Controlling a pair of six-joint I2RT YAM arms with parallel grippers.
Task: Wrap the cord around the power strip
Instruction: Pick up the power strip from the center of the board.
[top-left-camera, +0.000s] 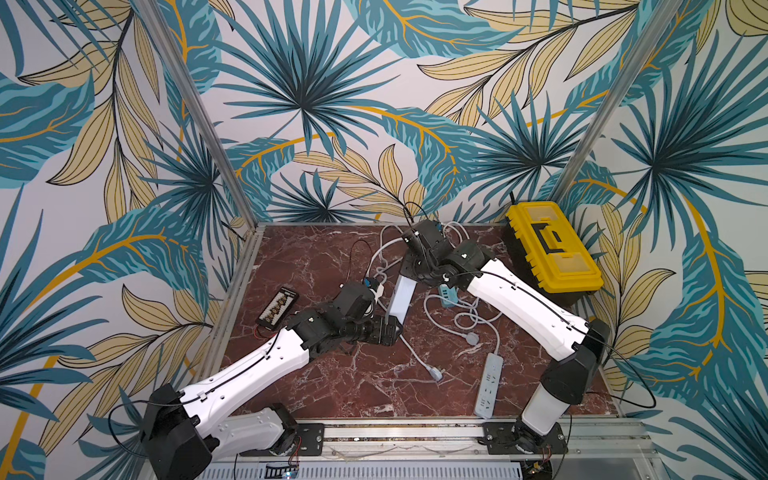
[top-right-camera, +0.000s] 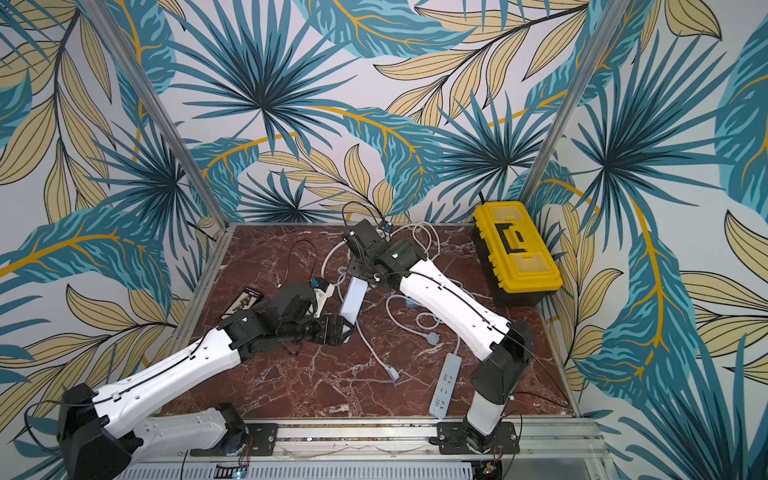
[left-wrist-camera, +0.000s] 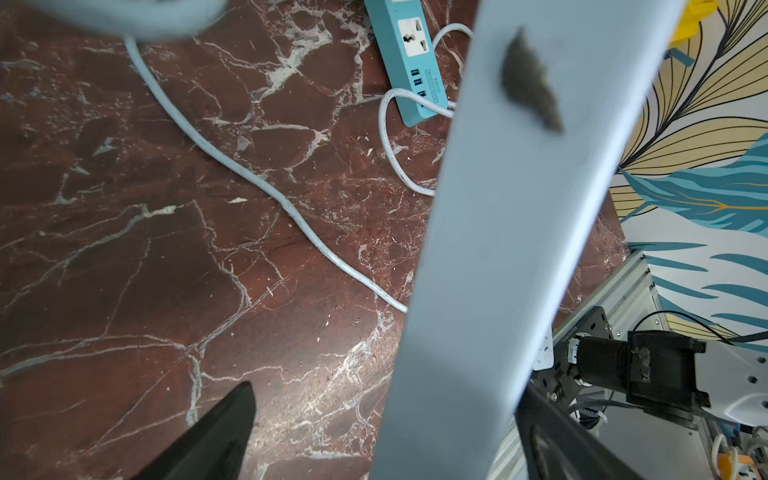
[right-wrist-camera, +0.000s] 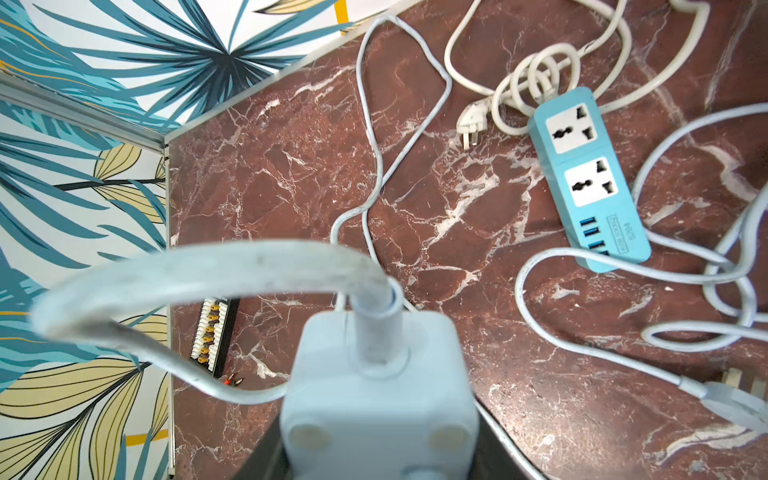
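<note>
A pale power strip (top-left-camera: 401, 293) hangs tilted above the table between my two grippers. My right gripper (top-left-camera: 410, 272) is shut on its far end, where the cord comes out; in the right wrist view that end (right-wrist-camera: 378, 399) fills the space between the dark fingers. The cord (right-wrist-camera: 166, 270) arches off the end and runs across the table (top-left-camera: 415, 353) to a plug (top-left-camera: 436, 376). My left gripper (top-left-camera: 394, 327) is open around the near end. There the strip (left-wrist-camera: 498, 249) lies close to one finger (left-wrist-camera: 557, 449), with a wide gap to the other finger (left-wrist-camera: 208, 436).
A teal power strip (top-left-camera: 448, 298) lies under the right arm among looped white cords. Another white strip (top-left-camera: 489, 384) lies at the front right. A yellow toolbox (top-left-camera: 548, 245) stands at the back right, and a black terminal board (top-left-camera: 277, 305) lies by the left edge.
</note>
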